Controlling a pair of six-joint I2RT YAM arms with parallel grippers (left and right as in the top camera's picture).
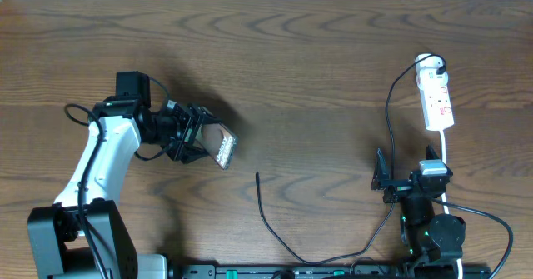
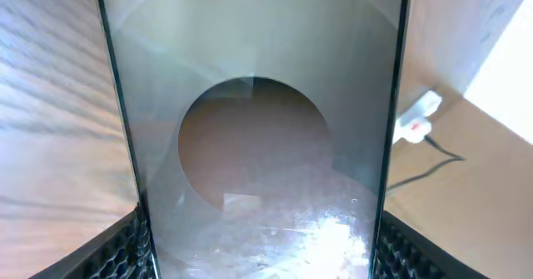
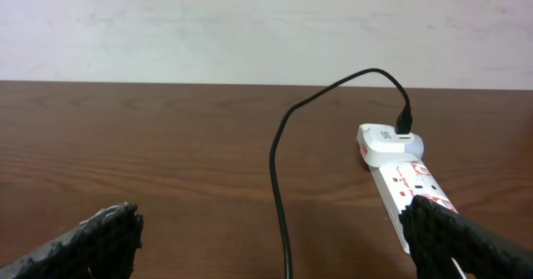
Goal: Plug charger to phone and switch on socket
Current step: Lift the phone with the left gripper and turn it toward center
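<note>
My left gripper is shut on the phone, which it holds tilted above the table at centre left. In the left wrist view the phone's glossy face fills the frame between the two finger pads. The charger's thin black cable lies on the table, its plug tip free near the centre. The cable runs up to the adapter on the white socket strip, also in the right wrist view. My right gripper is open and empty, below the strip.
The socket's white cord runs down past my right arm. The black cable loops along the table's front edge. A pale wall stands behind the table.
</note>
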